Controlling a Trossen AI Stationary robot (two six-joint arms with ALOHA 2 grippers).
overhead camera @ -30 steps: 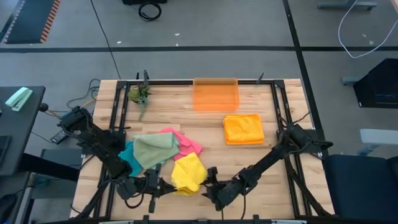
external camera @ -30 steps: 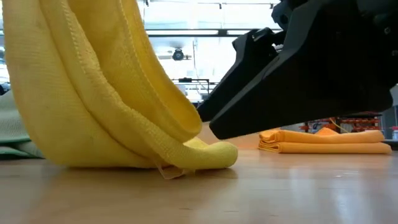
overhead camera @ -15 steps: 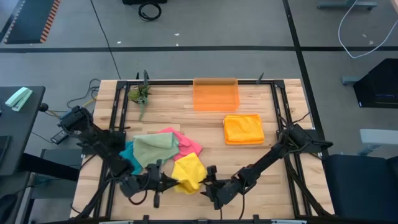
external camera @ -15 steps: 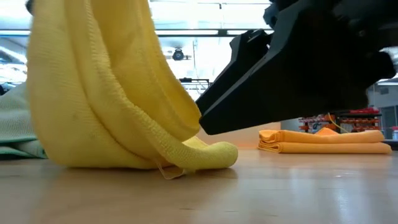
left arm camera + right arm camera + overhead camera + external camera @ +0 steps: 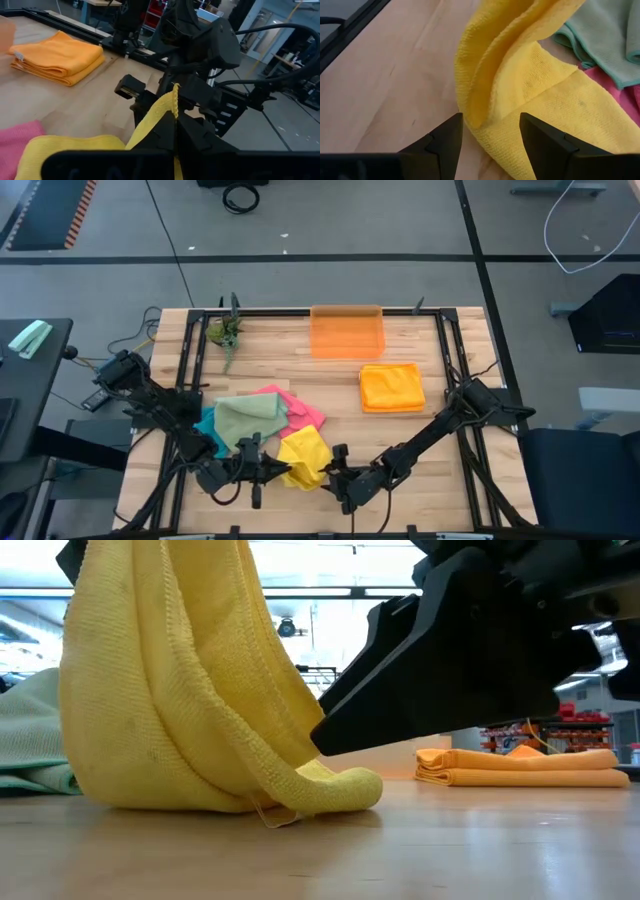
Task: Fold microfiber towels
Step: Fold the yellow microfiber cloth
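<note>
The left end effector [image 5: 262, 470] is clenched on an edge of the yellow towel [image 5: 303, 457], lifting it off the counter [image 5: 400, 440] beside the pink towel [image 5: 300, 410]. The right end effector [image 5: 490, 135], fingers spread, straddles a yellow fold; next, it probably must pinch that fold.

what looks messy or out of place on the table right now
The loose towels lie in a crumpled heap, unlike the folded orange towel. The left gripper holds the yellow towel up, bunched; the open right gripper approaches it.
</note>
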